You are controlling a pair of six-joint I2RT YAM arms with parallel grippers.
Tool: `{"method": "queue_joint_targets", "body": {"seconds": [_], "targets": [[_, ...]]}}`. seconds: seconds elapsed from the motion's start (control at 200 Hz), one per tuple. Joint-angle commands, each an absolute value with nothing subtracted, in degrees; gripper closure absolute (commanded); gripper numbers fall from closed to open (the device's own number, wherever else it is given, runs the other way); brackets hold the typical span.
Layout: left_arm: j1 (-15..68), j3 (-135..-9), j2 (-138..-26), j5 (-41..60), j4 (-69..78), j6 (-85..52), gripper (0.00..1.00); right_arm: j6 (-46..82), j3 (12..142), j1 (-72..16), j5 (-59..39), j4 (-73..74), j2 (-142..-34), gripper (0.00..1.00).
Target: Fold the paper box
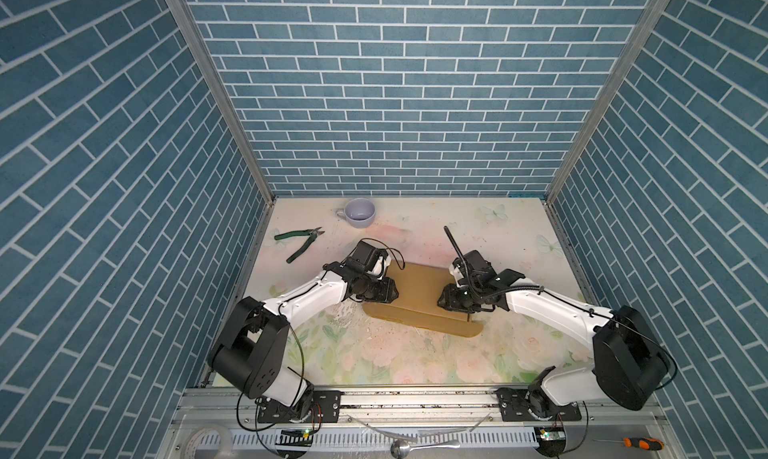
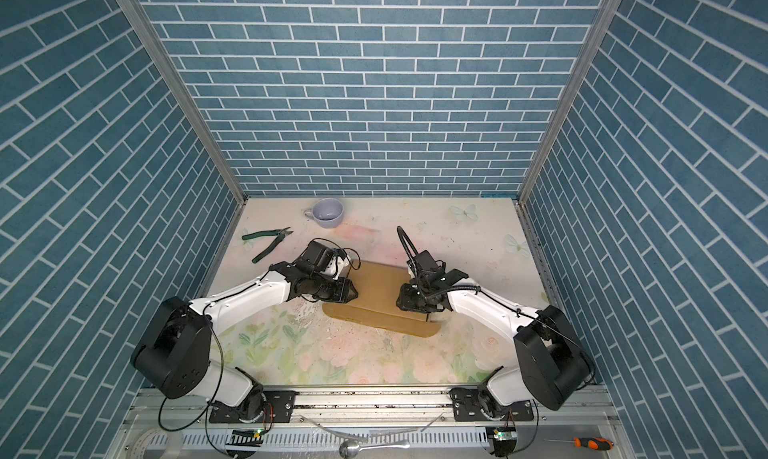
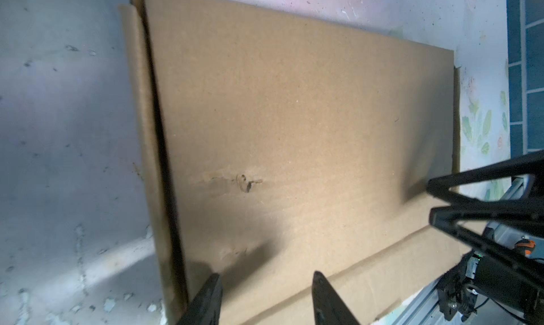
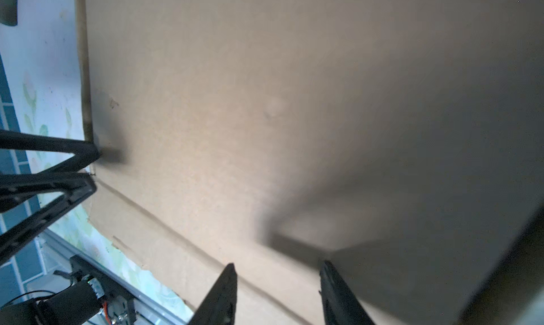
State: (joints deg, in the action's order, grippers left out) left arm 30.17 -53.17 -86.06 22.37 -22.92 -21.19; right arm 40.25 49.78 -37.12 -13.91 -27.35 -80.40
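- The paper box (image 1: pixel 419 299), a sheet of plain brown cardboard, lies flat near the middle of the floral table (image 1: pixel 415 353), directly between the two arms in both top views.
- A narrower flap (image 1: pixel 453 327) with a rounded corner runs along the side of the box nearest the arm bases, set off from the main panel by a crease.
- The left pincer (image 1: pixel 392 290) sits at the box's left edge, jaws parted and nothing between them. Its wrist view shows both dark fingers (image 3: pixel 212 297) spread over bare cardboard.
- The right pincer (image 1: pixel 442 301) sits at the opposite edge, facing the left one across the panel. It too is released, its fingers (image 4: pixel 228 288) apart above the crease with only cardboard under the gap.
- Neither pincer's tips press on the cardboard; both hover above it.
- A lilac cup (image 1: pixel 360 213) stands upright near the back wall, well apart from the box.
- Green-handled pliers (image 1: pixel 301 240) lie on the table on the left, between the cup and the left arm.
- Blue brick-pattern walls (image 1: pixel 395 82) enclose the table on three sides.
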Motion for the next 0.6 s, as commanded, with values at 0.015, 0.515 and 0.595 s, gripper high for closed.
{"method": "queue_joint_targets", "body": {"seconds": [0.015, 0.515, 0.595], "targets": [[27.3, -55.7, -84.2, 21.1, -26.4, -19.4, 0.4, 38.0, 49.8, -31.1, -10.2, -37.0, -75.1, 0.43], [25.9, -55.5, -95.0, 22.1, -16.8, -20.4, 0.41, 39.3, 50.2, -24.5, -17.8, -25.7, -85.6, 0.44], [26.4, -54.3, -95.0, 22.5, -15.8, -21.0, 0.5, 39.3, 50.5, -25.2, -18.8, -24.8, -86.9, 0.55]]}}
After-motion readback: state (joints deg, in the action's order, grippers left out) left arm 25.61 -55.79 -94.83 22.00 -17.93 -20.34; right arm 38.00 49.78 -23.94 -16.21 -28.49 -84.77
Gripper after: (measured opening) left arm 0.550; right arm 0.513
